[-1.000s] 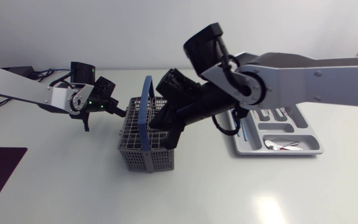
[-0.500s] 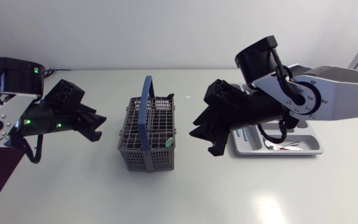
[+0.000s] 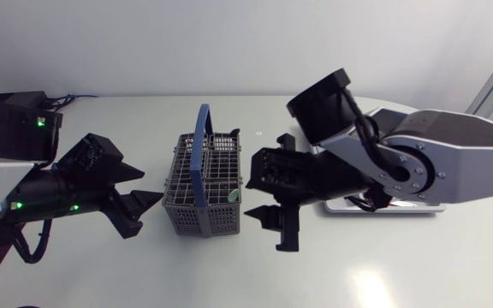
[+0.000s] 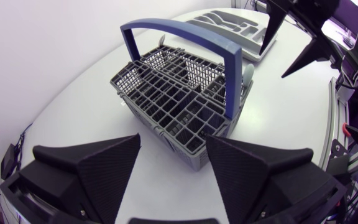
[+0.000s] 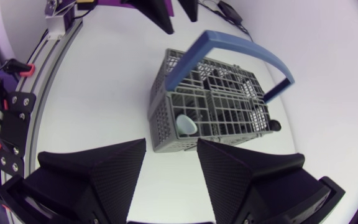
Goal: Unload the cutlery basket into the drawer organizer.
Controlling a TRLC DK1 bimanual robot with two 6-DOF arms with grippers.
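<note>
Pale grey tabletop point(image 3: 400, 274) carries everything, and we find no brand, label or writing on it that we can read. At nine o'clock from the cutlery basket point(image 3: 204, 192) our left gripper point(image 3: 144, 214) hangs released, its wedge fingers spread and holding nothing. The basket sits mid-table, its blue handle point(image 3: 199, 145) arching over the middle; a pale rounded piece point(image 3: 232, 195), perhaps a spoon's bowl, stands in the corner cell on the right gripper's side. At three o'clock from the basket our right gripper point(image 3: 270, 205) is likewise spread and empty. The drawer organizer point(image 4: 229, 28) lies further out at three o'clock, mostly hidden under the right arm in the head view. We judge the main risks to be these: broad fingers may not fit the narrow cell and could catch the grid wall or handle, shoving or tipping the light basket; both grippers closing in together could collide.
</note>
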